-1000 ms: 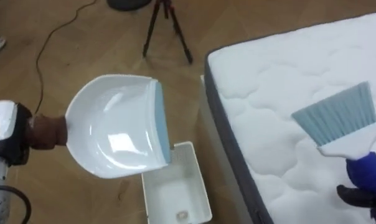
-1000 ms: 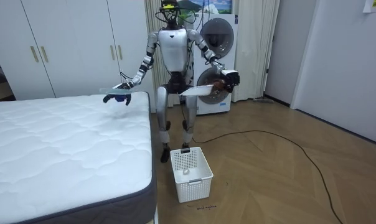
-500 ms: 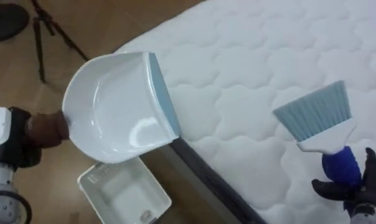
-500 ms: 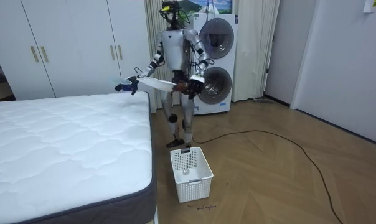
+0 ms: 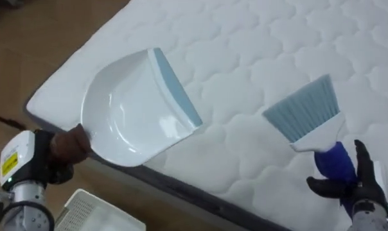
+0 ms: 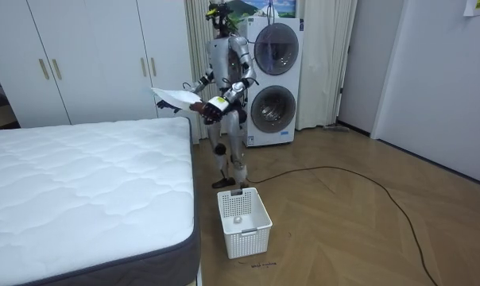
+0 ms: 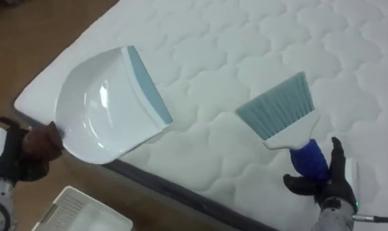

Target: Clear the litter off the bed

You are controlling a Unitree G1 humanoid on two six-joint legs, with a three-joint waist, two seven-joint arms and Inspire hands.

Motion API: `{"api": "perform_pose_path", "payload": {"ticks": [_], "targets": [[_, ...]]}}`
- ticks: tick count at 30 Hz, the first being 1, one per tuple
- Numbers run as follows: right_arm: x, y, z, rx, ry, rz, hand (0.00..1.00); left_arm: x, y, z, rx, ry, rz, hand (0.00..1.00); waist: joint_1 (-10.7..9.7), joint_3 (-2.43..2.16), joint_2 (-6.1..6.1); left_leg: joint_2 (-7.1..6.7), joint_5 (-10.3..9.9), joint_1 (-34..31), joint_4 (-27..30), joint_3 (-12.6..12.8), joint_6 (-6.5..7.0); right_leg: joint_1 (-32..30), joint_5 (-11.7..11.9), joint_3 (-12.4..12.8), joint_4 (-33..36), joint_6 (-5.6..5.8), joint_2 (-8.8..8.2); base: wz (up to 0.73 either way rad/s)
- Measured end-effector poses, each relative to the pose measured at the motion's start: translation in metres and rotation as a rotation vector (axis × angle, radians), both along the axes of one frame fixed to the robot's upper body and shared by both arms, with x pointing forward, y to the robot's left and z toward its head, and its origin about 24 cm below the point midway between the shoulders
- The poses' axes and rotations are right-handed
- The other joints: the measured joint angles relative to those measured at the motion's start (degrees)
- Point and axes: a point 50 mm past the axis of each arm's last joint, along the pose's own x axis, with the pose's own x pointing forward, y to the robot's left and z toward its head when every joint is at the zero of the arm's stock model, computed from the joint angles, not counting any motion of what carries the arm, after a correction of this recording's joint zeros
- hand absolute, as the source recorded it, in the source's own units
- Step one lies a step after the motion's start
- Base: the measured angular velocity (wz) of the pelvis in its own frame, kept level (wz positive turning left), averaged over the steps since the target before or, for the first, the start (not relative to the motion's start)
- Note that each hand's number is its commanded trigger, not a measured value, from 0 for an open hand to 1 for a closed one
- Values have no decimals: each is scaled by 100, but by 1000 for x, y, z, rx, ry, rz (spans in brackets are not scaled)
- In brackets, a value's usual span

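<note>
dustpan [image 5: 133,106] now over bed [image 5: 258,51], left fingers [image 5: 70,146] curled round it, right fingers [image 5: 324,187] gripping brush [image 5: 306,115]

The robot has turned toward the bed [image 6: 81,183], swinging the dustpan [image 5: 133,109] over its corner.

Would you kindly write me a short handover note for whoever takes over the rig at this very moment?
Left hand: shut on the dustpan handle, pan held over the corner of the bed.
Right hand: part open around the brush, bristles over the bed, apparently not touching it.
Basket: on the floor beside the bed.
Done: both tools in hand, robot standing at the bed.
Left: sweep the bed into the dustpan, then probably empty it into the basket.
</note>
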Motion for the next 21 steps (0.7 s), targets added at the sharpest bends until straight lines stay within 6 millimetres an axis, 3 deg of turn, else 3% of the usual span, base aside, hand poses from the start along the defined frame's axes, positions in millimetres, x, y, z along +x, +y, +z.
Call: {"api": "perform_pose_path", "payload": {"ticks": [2, 3, 5, 7, 8, 9, 10, 11, 21], "targets": [[7, 5, 7, 19, -28, 45, 0, -9, -2, -4, -18, 27, -6, 100, 110, -11, 0, -146, 14, 62, 31, -1082, -25, -23, 30, 597, 31, -82, 203, -118], [8, 7, 8, 23, -32, 54, 0, -11, -3, -5, -23, 33, -7, 100, 109, -11, 5, -169, 14, 77, 61, -1305, -25, -17, 44, 710, 32, -98, 245, -111], [7, 8, 7, 28, -24, 71, 0, -21, -6, -11, -42, 56, -3, 100, 172, -32, 49, -281, -13, 136, 116, -2041, -66, 12, 83, 1179, 35, -126, 386, -103], [3, 7, 6, 27, -15, 62, 0, -24, -9, -14, -56, 60, -3, 100, 242, -71, 102, -369, -26, 278, -103, -2340, -84, -65, 109, 1531, 101, -116, 492, -101], [2, 7, 5, 28, -10, 65, 0, -24, -9, -14, -58, 57, -6, 92, 231, -73, 141, -373, -30, 424, -298, -2451, -100, -95, 133, 1680, 142, -110, 564, -91], [2, 8, 4, 29, -6, 67, 0, -24, -10, -14, -58, 56, -7, 71, 231, -75, 155, -370, -28, 493, -385, -2431, -107, -112, 147, 1763, 145, -102, 603, -73], [1, 10, 3, 36, -1, 72, 0, -24, -10, -14, -58, 55, -8, 42, 224, -74, 165, -367, -23, 601, -479, -2331, -116, -143, 174, 1881, 148, -88, 685, -64], [-1, 11, 1, 44, 5, 73, 0, -25, -10, -14, -59, 57, -9, 0, 206, -73, 165, -367, -23, 646, -520, -2215, -116, -155, 217, 1924, 125, -81, 709, -56], [-11, 20, -12, 114, 61, 85, 0, -28, -11, -18, -180, 50, 18, 0, -90, -16, 187, -367, -24, 833, -784, -2276, -116, -194, 286, 1890, 118, -80, 748, -13]]}}
